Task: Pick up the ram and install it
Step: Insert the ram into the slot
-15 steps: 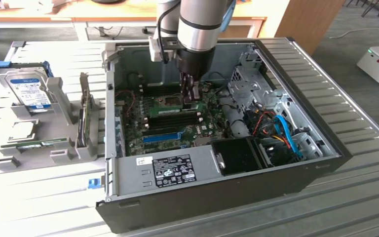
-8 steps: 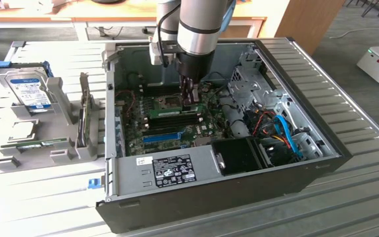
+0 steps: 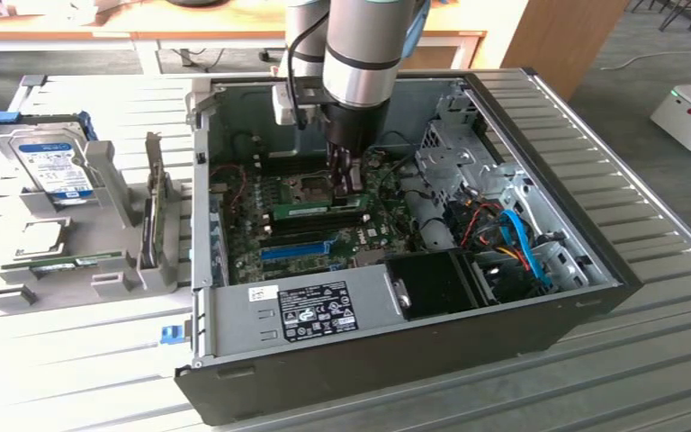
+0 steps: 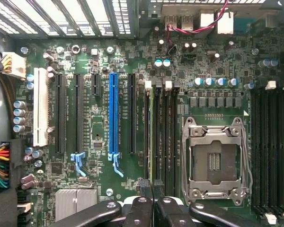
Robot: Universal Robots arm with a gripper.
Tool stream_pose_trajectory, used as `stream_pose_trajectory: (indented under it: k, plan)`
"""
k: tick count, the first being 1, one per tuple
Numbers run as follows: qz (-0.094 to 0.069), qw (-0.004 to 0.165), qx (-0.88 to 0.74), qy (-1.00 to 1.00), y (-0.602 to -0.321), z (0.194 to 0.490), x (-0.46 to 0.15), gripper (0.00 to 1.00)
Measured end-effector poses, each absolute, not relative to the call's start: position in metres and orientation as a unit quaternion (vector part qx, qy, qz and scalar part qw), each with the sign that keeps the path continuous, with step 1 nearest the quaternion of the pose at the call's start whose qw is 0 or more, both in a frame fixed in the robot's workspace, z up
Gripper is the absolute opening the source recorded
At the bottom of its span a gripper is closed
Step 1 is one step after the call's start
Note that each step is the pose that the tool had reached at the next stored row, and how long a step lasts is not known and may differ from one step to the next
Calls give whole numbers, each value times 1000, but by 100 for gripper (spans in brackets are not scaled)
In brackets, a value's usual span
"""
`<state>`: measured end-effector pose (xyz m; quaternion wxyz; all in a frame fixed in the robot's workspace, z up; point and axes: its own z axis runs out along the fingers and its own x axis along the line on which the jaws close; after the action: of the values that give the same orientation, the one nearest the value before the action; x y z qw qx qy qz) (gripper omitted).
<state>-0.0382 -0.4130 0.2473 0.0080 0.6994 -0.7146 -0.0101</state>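
As the ram (image 3: 303, 209) is sitting in its mobo (image 4: 180, 66) slot, the gripper (image 3: 347, 191) is poising tight-closed fingers over its end; prob. seating it; hold unclear.

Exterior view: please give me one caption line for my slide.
Robot arm reaches into the open computer case, its shut gripper at the ram standing on the motherboard.

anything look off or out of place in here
Nothing spilled or broken. The ram looks level in its slot, by the shut gripper. Only oddity: the cpu socket sits bare, no cooler on it.
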Motion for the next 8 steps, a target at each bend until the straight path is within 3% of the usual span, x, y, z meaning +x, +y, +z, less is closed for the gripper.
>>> stream_pose_trajectory:
  k: [8]
  plan:
    - [-10, 8, 699, -715, -413, 246, -39, 12]
